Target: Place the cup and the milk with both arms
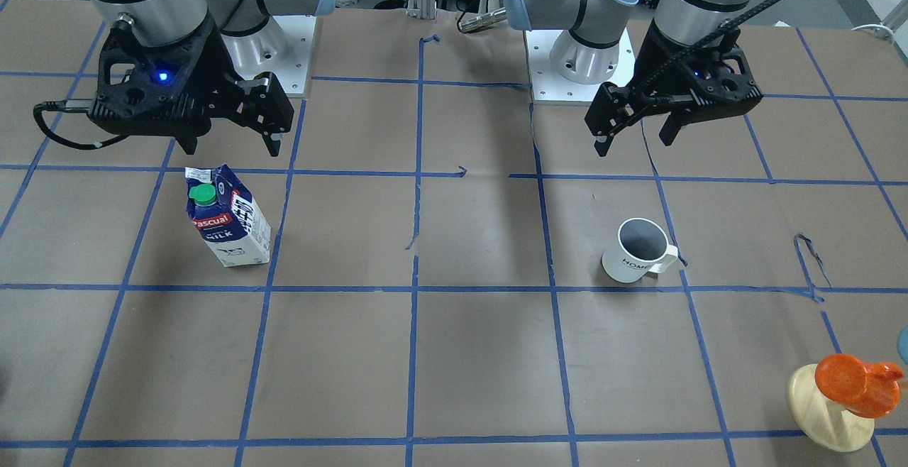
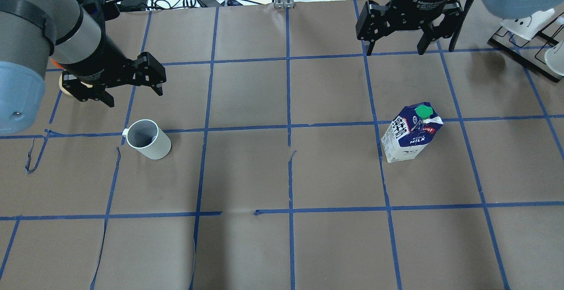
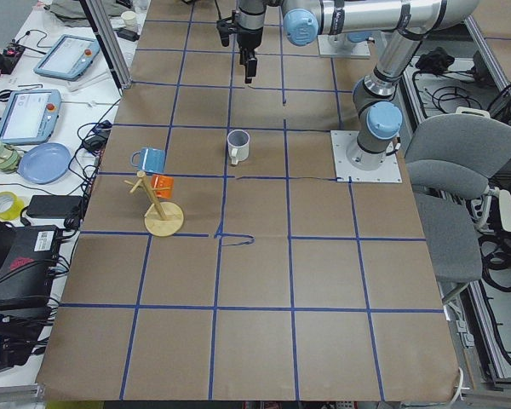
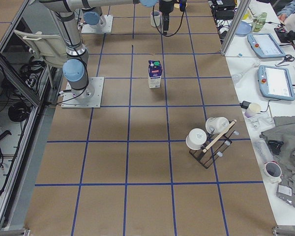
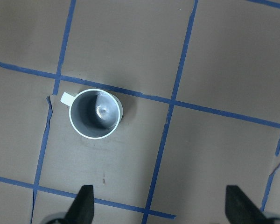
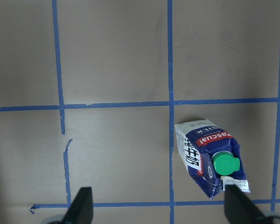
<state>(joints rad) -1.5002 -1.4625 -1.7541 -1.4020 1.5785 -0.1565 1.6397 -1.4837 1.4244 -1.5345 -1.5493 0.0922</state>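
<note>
The cup (image 1: 633, 250) is a white mug with a dark inside; it stands upright on the brown table and also shows in the overhead view (image 2: 147, 140) and the left wrist view (image 5: 95, 113). My left gripper (image 1: 633, 143) hangs open and empty above the table, apart from the cup (image 2: 133, 97). The milk (image 1: 228, 217) is a blue and white carton with a green cap, standing upright (image 2: 410, 138) (image 6: 210, 156). My right gripper (image 1: 232, 149) (image 2: 395, 51) is open and empty above the table, apart from the milk.
An orange cup on a wooden stand (image 1: 851, 389) sits near the table corner on my left, with a blue mug (image 3: 149, 159) beside it. A black rack with white cups (image 4: 209, 137) stands on my right. Blue tape lines grid the table.
</note>
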